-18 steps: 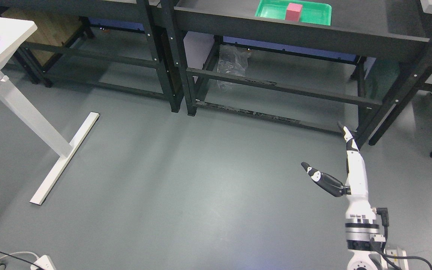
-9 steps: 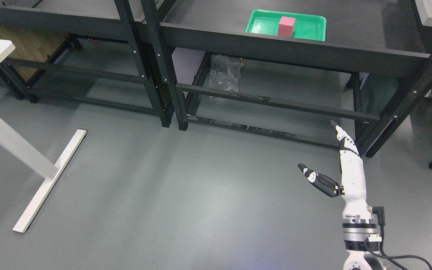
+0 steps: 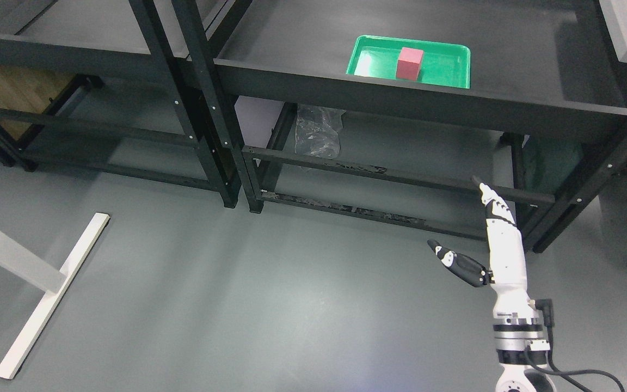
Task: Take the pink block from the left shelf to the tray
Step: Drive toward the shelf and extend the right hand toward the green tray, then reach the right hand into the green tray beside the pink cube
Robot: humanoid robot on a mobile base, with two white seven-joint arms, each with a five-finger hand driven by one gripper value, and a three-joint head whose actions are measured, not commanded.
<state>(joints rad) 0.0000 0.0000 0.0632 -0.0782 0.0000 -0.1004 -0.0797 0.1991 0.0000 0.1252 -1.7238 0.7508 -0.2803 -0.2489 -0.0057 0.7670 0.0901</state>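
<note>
While the pink block [image 3: 410, 63] is sitting upright inside the green tray [image 3: 438, 77], toward the tray's middle, the tray itself is lying flat on the top surface of the dark metal shelf [image 3: 536, 65], near that surface's front lip. Down at the lower right, the right robot hand [image 3: 496, 250] is hanging over the grey floor [image 3: 270, 294], well apart from the tray and far below the shelf top; its white fingers [image 3: 490, 204] are pointing straight up toward the shelf's lower crossbar, its black-and-white thumb [image 3: 455, 261] is sticking out to the left, and it is gripping nothing. A black cable is looping out from the wrist at the bottom edge. Under the shelf top, a crumpled clear plastic bag [image 3: 319, 130] is lying on the lower level, behind the front rail. A second dark shelf unit [image 3: 63, 43] is standing just beside the first, on the left. At the far left, a white bench leg and its foot [image 3: 47, 310] are slanting across the floor.
</note>
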